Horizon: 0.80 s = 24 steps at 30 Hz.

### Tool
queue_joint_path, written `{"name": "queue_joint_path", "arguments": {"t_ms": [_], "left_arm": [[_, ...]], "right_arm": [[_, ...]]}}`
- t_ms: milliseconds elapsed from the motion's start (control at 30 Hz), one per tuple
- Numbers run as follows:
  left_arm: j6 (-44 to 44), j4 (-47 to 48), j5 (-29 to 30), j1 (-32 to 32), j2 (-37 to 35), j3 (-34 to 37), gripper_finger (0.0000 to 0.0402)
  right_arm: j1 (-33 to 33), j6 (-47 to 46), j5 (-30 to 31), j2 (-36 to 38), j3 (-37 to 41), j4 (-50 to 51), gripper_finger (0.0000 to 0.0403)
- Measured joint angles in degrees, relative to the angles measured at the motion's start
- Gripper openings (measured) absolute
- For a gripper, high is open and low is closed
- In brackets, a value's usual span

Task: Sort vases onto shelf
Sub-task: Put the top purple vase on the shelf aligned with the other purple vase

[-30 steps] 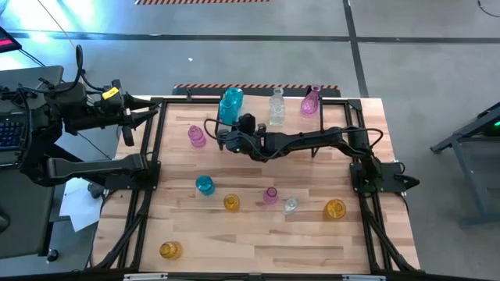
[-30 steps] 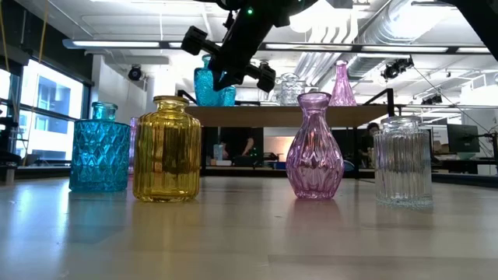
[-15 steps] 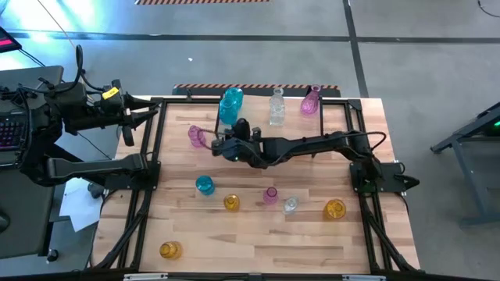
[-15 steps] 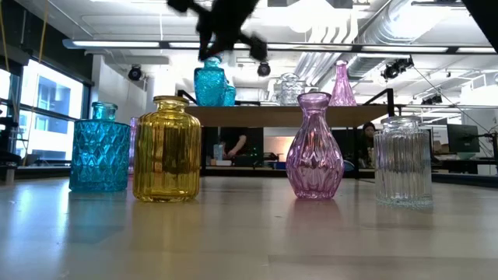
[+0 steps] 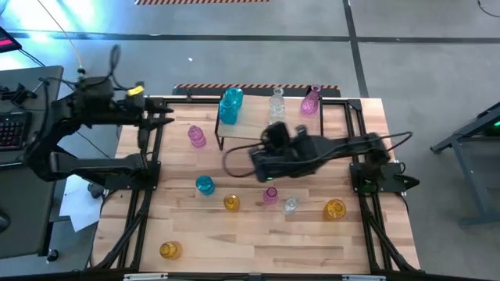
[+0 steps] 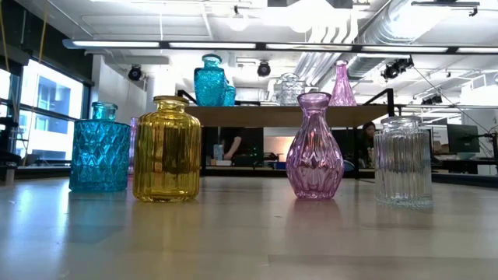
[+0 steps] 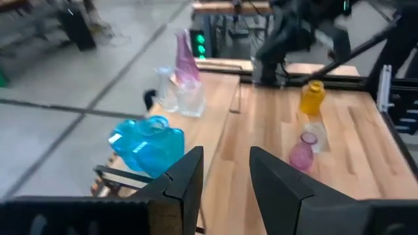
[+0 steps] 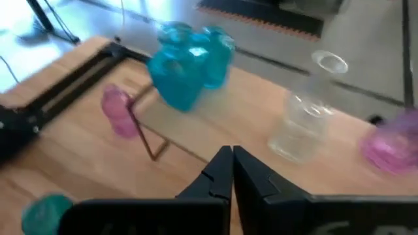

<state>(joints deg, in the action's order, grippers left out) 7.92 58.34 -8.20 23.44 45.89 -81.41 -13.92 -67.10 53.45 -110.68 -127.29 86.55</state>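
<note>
From above we see a wooden table (image 5: pixel 258 234) with a small shelf (image 5: pixel 258 129) at its far edge. On the shelf stand two teal vases (image 5: pixel 230 105) close together at the left end, two clear vases (image 5: pixel 276 107) in the middle and a pink vase (image 5: pixel 312 100) at the right end. Our right gripper (image 5: pixel 262 162) hangs over the middle of the table, just in front of the shelf, with its fingers pressed together and nothing between them. Our left gripper (image 7: pixel 225 176) waits at the table's left edge, fingers partly apart and empty, aimed along the shelf. Vases not yet sorted stand upright on the table: a pink one (image 5: pixel 196 136) left of the shelf, then a row nearer the front with a teal one (image 5: pixel 205 185), a small amber one (image 5: pixel 231 203), a pink one (image 5: pixel 270 195), a clear one (image 5: pixel 290 204) and an amber one (image 5: pixel 334 208), plus an amber one (image 5: pixel 170 250) alone near the front left corner. We judge that the pink vase in the row lies nearest the right gripper, just toward the table's front from it, its long axis vertical. The right arm is clearly closer to that row than the left; it would need to spread its fingers before coming down around a neck.
</note>
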Motion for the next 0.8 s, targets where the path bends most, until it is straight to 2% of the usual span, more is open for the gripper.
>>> {"name": "queue_joint_path", "arguments": {"t_ms": [167, 333, 500, 633, 800], "left_arm": [[-3.9, -2.3, -0.1, 0.0, 4.4, 0.0, 0.0117], [-9.0, -9.4, -0.1, -0.8, 8.7, 0.0, 0.0117], [-12.9, -17.4, 0.5, -5.1, 13.3, 0.0, 0.0117], [-16.6, -22.5, 5.8, -9.9, 15.2, 0.0, 0.0117], [-19.9, -23.3, 13.9, -19.2, 16.1, 0.0, 0.0117]], "right_arm": [[-1.5, 0.6, -2.2, 7.5, 8.2, 3.4, 0.0000], [-2.7, 4.3, -10.4, 14.7, 17.9, 3.5, 0.0000], [-6.3, 3.6, -11.1, 22.2, 29.8, 1.5, 0.0000], [-9.1, 2.9, -10.9, 28.1, 38.9, -1.6, 0.0000], [-11.1, 1.8, -12.1, 35.5, 46.7, -9.6, 0.0000]]}}
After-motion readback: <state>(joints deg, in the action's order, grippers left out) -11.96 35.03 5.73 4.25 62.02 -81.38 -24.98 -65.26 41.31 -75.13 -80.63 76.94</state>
